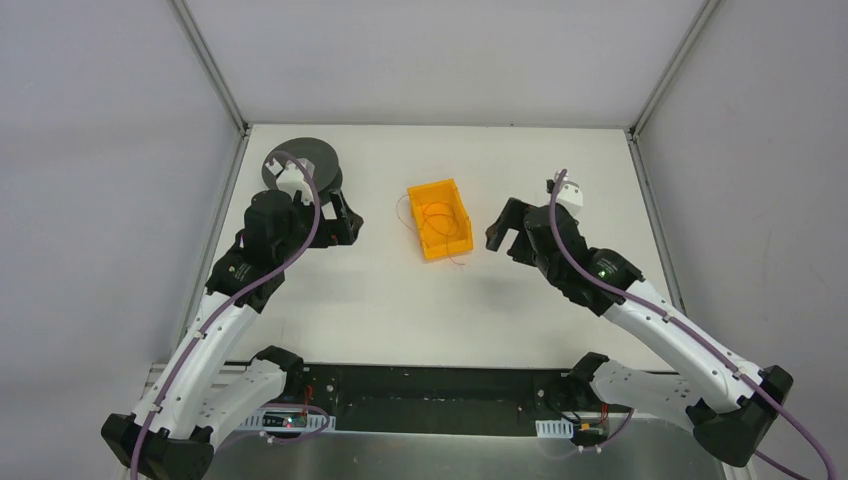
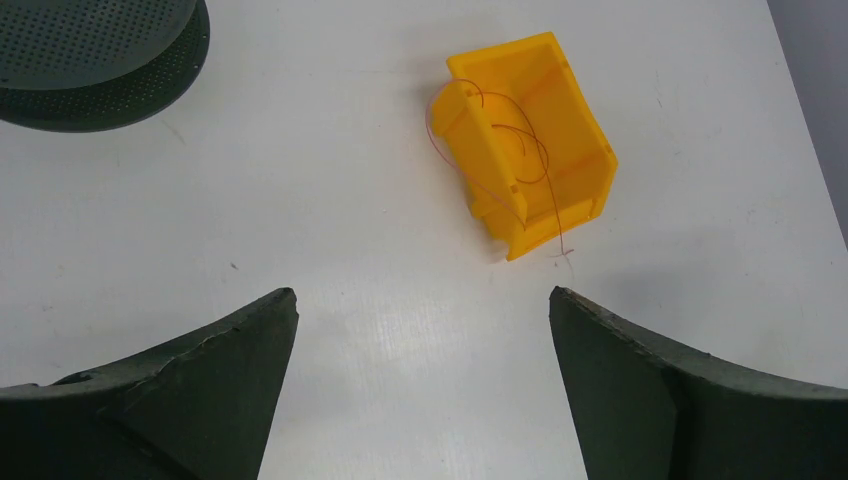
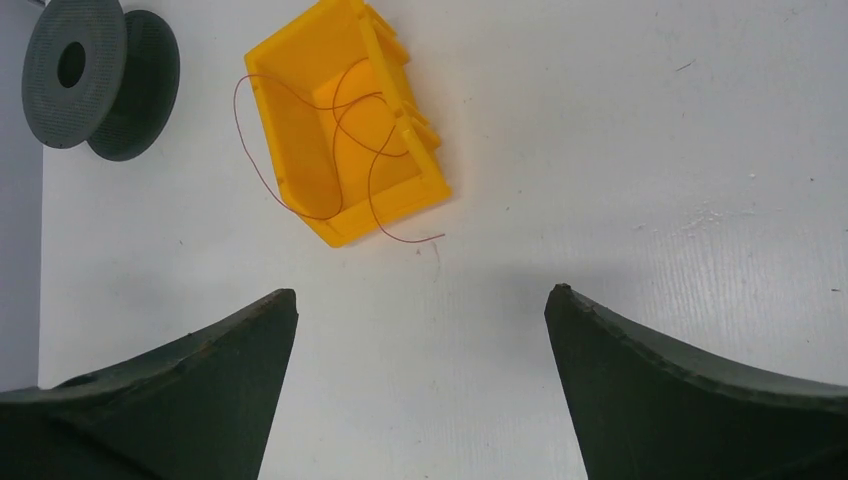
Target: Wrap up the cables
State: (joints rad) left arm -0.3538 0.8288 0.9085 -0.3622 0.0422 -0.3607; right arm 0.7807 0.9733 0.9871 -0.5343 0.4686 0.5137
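Dark spool (image 1: 300, 165) sits at the far left of the bench (image 1: 380, 290), just behind the left claw (image 1: 338, 222) and partly hidden by that arm. In the left wrist view the spool (image 2: 90, 50) is ahead of the claw and off to its left, cut by the frame corner.

Left claw (image 2: 420, 380) is spread wide and grips nothing. Bare bench (image 2: 300, 200) shows between its two fingers (image 2: 200, 400). It hangs over the bench, apart from everything.

Yellow bin (image 1: 434, 186) sits on the bench between the two claws, turned askew and touched by neither. For the left claw the bin (image 2: 580, 150) is ahead and a bit to its right. For the right claw the bin (image 3: 290, 130) is ahead and to its left, with the spool (image 3: 100, 80) further left beyond it.

The cables (image 1: 440, 215) are thin reddish wire in loose loops inside the bin. In the left wrist view the cables (image 2: 520, 135) curl across the bin's inside, and one end trails over the low lip onto the bench on the claw's side. In the right wrist view the cables (image 3: 340, 110) also bulge out over the bin wall on the spool side. I cannot tell how many strands there are.

Right claw (image 1: 505, 235) is just right of the bin and clear of it. It is also wide apart (image 3: 420, 380) with nothing held, only bench (image 3: 600, 150) between its fingers (image 3: 680, 400).
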